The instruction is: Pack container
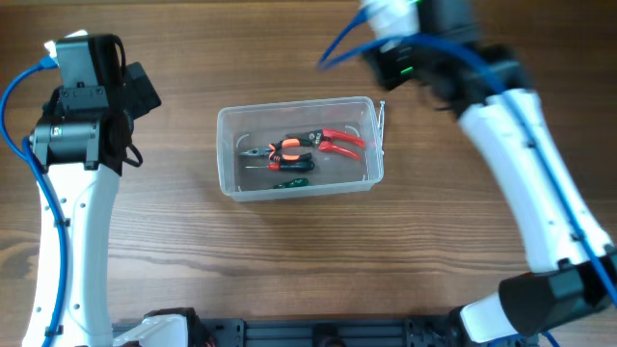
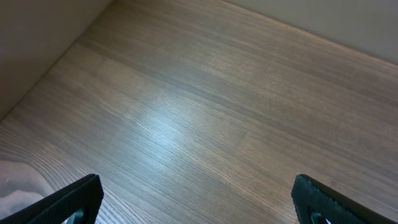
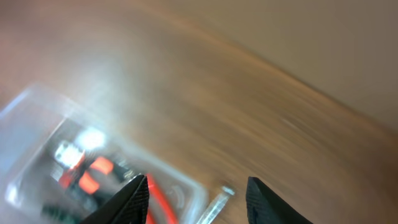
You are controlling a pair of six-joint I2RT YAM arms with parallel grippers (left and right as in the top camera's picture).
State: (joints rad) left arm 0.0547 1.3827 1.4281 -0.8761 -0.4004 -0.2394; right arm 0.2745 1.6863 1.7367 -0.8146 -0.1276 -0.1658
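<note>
The clear plastic container (image 1: 299,146) sits mid-table. It holds red-handled cutters (image 1: 333,142), orange-and-black pliers (image 1: 280,151) and a green-handled tool (image 1: 289,180). A thin silvery tool (image 1: 383,125) leans at the container's right wall; it also shows in the right wrist view (image 3: 214,204). My right gripper (image 3: 198,196) is open and empty, above the container's right end (image 3: 37,149); that view is blurred. My left gripper (image 2: 198,199) is open and empty over bare wood at the far left.
The wooden table (image 1: 289,260) surrounds the container. My left arm (image 1: 82,125) stands at the left, my right arm (image 1: 521,154) reaches in from the right with blue cables (image 1: 342,43).
</note>
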